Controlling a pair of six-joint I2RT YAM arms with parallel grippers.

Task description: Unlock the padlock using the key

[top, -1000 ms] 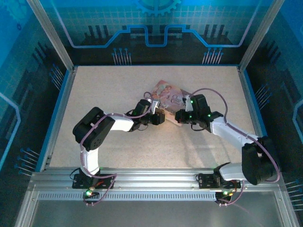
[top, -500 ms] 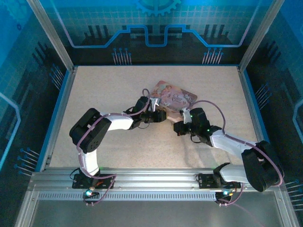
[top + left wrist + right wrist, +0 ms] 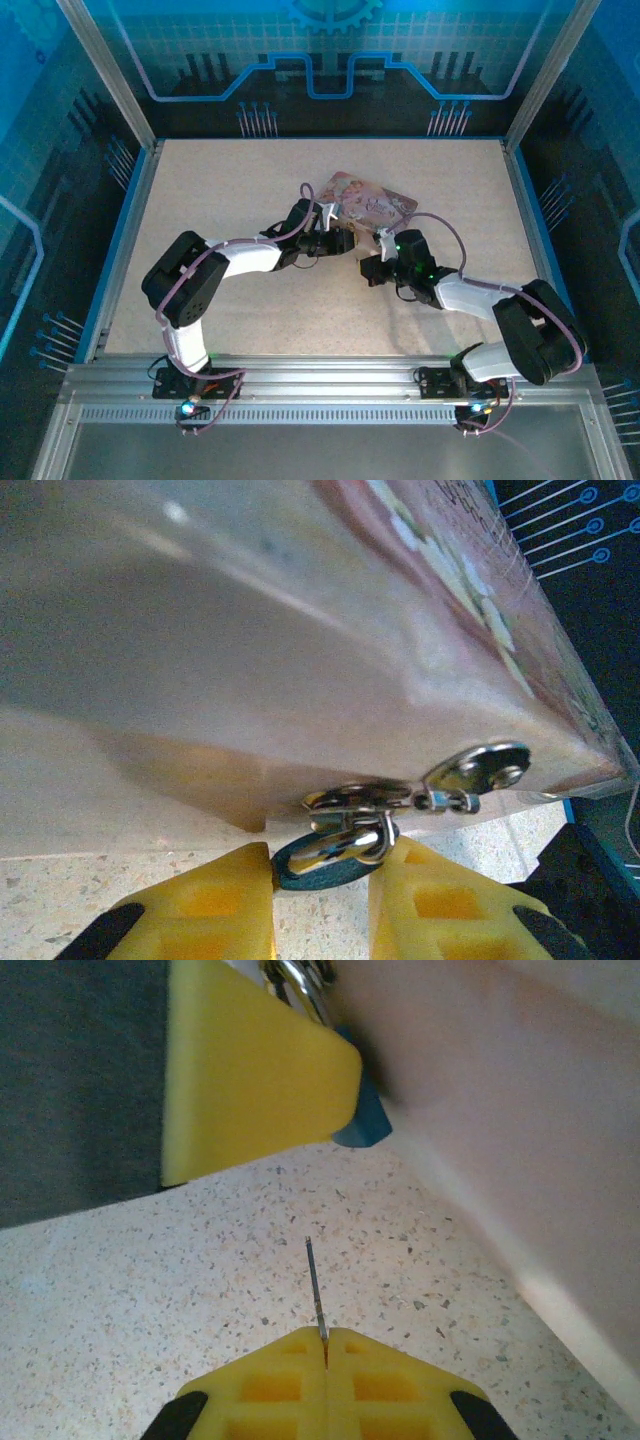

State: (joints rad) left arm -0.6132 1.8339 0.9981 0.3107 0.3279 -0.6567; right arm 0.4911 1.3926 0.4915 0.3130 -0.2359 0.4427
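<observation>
The jaws of the left gripper [image 3: 322,878] were clamped on the padlock [image 3: 300,872], low in the middle of the left wrist frame. Its dark bluish body sat between the two yellow pads, and its silvery shackle [image 3: 350,838] was hooked through the metal clasp [image 3: 478,768] on the pink tin [image 3: 250,630]. The jaws of the right gripper [image 3: 325,1345] were together on the key [image 3: 316,1285], pinching its near end at the bottom centre of the right wrist frame. The thin blade pointed up the frame over the speckled counter [image 3: 130,1280], toward the blue corner of the padlock at upper centre, with a clear gap between them.

Both pieces looked small, stiff and light. The key was a mere sliver that would likely twist or slip under any side load, so a grip close to its head seemed best, leaving the blade free. The padlock's smooth metal looked slippery. Holding it by the narrow edges of the body, as here, should keep it from swinging on the clasp.

In the top view the tin [image 3: 368,200] lay just beyond the two grippers, lid apparently shut. Its contents were hidden.
</observation>
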